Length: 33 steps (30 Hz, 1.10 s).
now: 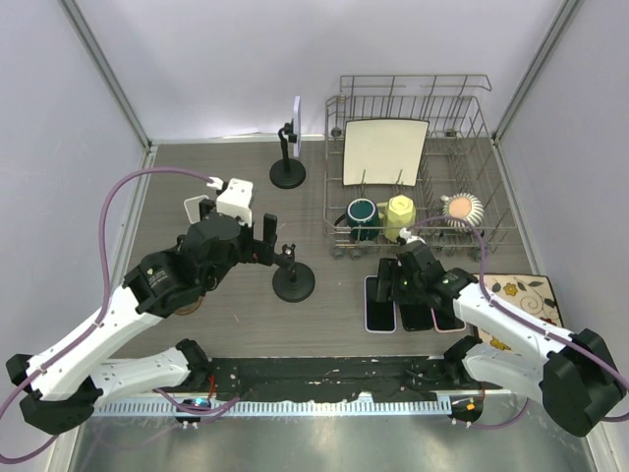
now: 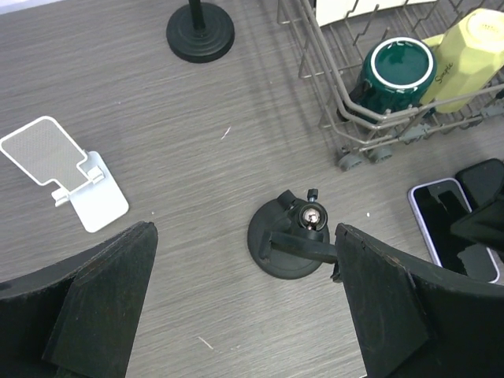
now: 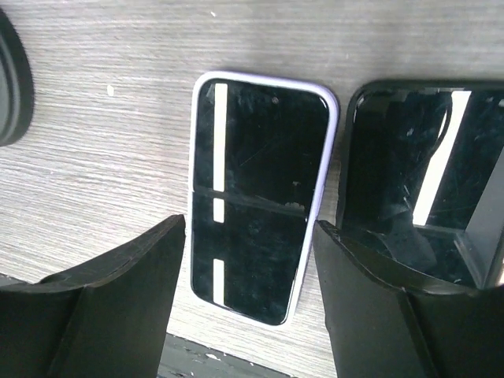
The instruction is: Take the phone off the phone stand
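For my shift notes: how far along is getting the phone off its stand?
Looks done: the near black round-based stand is empty, and a lavender-cased phone lies flat on the grey wood-grain table.

In hand: nothing. The right gripper is open over that phone and the left gripper is open above the empty stand.

Possibly left: a pale phone sits clamped on the far black stand.

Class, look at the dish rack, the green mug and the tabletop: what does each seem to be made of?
Dish rack: likely metal wire, thin bent rods with a dull grey sheen.
Green mug: probably glazed ceramic, glossy with highlights and a pale ring on its base.
Tabletop: matte grey wood-grain, possibly laminate rather than solid wood.
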Each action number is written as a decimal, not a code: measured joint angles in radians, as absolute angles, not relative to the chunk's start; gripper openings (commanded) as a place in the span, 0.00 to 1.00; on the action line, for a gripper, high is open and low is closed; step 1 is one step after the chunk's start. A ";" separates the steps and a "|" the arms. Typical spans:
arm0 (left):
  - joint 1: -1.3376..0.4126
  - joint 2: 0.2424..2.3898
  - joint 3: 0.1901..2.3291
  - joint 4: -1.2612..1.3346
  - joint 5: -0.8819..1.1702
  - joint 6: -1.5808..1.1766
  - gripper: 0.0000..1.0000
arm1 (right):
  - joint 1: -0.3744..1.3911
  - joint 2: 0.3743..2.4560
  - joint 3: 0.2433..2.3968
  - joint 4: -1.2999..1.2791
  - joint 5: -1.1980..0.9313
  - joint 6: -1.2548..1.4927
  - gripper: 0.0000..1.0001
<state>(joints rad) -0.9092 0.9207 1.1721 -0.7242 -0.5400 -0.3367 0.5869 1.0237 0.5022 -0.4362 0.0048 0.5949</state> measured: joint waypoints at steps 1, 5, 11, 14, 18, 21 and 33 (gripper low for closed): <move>-0.909 0.921 1.172 -0.732 -0.538 -0.337 1.00 | 0.587 1.024 0.515 -0.442 0.007 0.587 0.76; -0.909 0.929 1.172 -0.777 -0.522 -0.336 1.00 | 0.587 1.007 0.565 -0.453 0.013 0.551 0.84; -0.909 1.001 1.184 -0.835 -0.441 -0.324 1.00 | 0.587 0.925 0.632 -0.449 0.042 0.498 0.86; -0.909 1.054 1.188 -0.856 -0.391 -0.308 1.00 | 0.587 0.889 0.641 -0.431 0.057 0.479 0.86; -0.909 1.097 1.188 -0.886 -0.370 -0.286 0.95 | 0.587 0.839 0.641 -0.415 0.078 0.466 0.86; -0.909 1.112 1.188 -0.903 -0.371 -0.263 0.86 | 0.587 0.812 0.641 -0.402 0.091 0.463 0.86; -0.802 1.163 1.172 -0.908 -0.308 -0.197 0.58 | 0.587 0.812 0.639 -0.387 0.108 0.438 0.86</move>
<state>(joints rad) -0.8021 1.1633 1.1721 -0.9085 -0.3084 -0.1967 0.5869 0.8120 0.6392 -0.3870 0.1081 0.4381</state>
